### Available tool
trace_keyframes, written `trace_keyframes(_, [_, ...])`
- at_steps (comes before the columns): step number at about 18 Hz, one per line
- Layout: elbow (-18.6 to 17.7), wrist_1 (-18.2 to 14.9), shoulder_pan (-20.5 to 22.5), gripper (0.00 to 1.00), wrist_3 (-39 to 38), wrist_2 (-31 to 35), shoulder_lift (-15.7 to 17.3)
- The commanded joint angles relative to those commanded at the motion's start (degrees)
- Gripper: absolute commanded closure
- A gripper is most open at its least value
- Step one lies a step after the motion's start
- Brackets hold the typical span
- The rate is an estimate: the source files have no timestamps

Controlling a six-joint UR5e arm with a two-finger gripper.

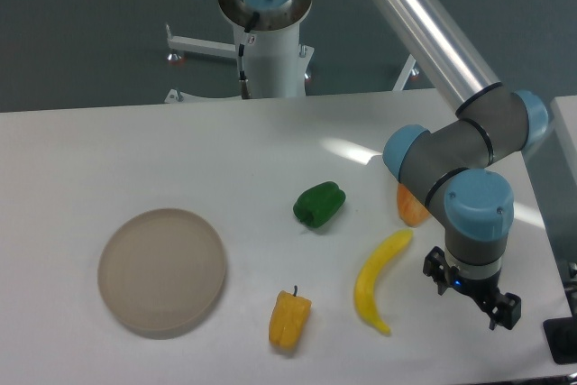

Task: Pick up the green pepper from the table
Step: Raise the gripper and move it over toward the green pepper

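The green pepper point(319, 205) is seen lying on the table point(135, 151), a little right of the middle of the white surface. It rests on its side, with its long axis running diagonally from the lower left to the upper right of the view. The broader, lumpy end is turned toward the lower left and the narrower end toward the upper right; whether a stem is present at either end cannot be told. Nothing touches the pepper, and bare tabletop is seen all around it.

The gripper point(472, 293) is positioned well apart from the pepper, near the right front corner of the table, at the end of the grey and blue wrist. Its dark fingers are pointed downward and spread with a visible gap between them, and nothing is held in that gap.

A yellow banana point(377, 282) is laid between the pepper and the gripper, curved, with one tip toward the upper right. A yellow-orange pepper point(289, 318) is placed in front of the green one, apart from it. A round beige plate point(162, 270) is set at the left. An orange object point(413, 207) is partly hidden behind the arm's elbow.
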Motion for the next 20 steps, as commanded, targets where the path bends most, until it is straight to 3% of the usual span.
trace_keyframes(10, [-2.4,0.1,-0.4,0.0,-0.8,-0.4,2.6])
trace_keyframes(14, [-6.9,-0.3,0.1,0.0,-0.8,-0.5,6.3])
trace_keyframes(20, [-19.9,-1.6,2.4,0.0,-0.2,-3.8,16.9])
